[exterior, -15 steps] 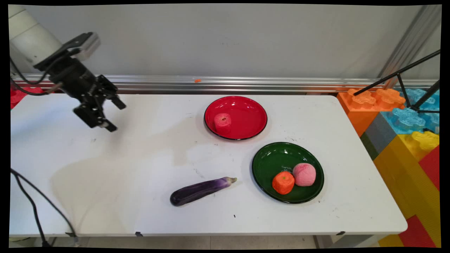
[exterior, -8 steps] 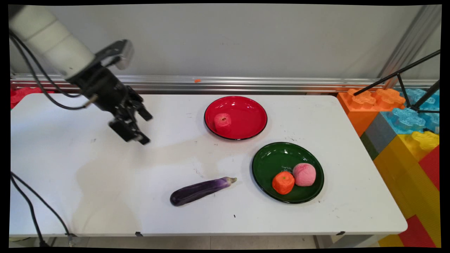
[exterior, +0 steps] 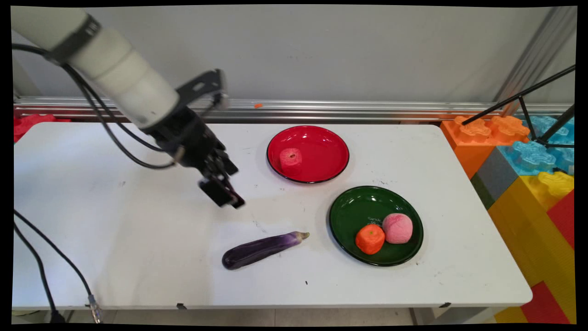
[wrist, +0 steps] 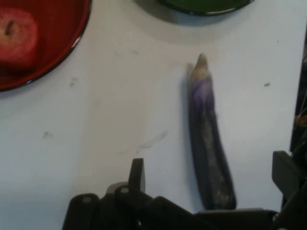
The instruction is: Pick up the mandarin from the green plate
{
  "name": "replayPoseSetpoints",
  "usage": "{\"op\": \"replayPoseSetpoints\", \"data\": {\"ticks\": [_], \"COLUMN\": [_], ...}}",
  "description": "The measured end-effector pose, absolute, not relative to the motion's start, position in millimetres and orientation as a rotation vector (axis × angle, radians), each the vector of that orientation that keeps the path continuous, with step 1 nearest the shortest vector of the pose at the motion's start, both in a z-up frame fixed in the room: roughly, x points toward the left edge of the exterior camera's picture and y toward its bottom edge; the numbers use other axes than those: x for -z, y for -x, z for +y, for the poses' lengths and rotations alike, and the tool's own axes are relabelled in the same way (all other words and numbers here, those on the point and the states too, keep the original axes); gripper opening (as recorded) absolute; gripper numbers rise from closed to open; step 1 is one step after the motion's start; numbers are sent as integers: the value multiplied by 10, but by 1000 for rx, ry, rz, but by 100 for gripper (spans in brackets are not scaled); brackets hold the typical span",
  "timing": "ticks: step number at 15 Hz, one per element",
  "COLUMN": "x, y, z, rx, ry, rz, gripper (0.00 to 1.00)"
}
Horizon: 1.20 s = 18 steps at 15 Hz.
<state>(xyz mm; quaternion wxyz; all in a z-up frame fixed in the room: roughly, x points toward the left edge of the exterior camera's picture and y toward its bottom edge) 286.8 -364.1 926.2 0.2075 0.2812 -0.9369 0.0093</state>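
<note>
My gripper [exterior: 235,187] hangs open and empty above the middle of the white table [exterior: 115,230], up and to the left of a purple eggplant [exterior: 262,249]. The hand view shows the eggplant [wrist: 208,139] lying lengthwise between the spread fingers [wrist: 137,175], stem end pointing away from the gripper [wrist: 211,173]. To the right stands a red plate [exterior: 324,151] with a red fruit [exterior: 291,158] on it; in the hand view that plate [wrist: 57,48] and fruit [wrist: 17,38] are at the top left.
A green plate [exterior: 363,207] at the right front holds an orange fruit [exterior: 370,239] and a pink one [exterior: 398,228]. Large coloured blocks [exterior: 528,156] and a black tripod [exterior: 528,94] stand past the table's right edge. A metal rail [exterior: 344,109] runs along the back.
The arm has swung right from the table's far left to its middle, nearing the eggplant. The gripper stays open. Nothing on the table has moved.
</note>
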Motion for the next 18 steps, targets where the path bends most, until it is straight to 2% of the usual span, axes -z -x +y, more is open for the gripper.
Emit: {"op": "replayPoseSetpoints", "data": {"ticks": [10,18], "x": [-8928,-8565], "y": [-1656,-1163], "z": [-3602,-3730], "rx": [-43,-81], "ry": [-930,-954], "rz": [-2543,-2467], "gripper": [100,100]}}
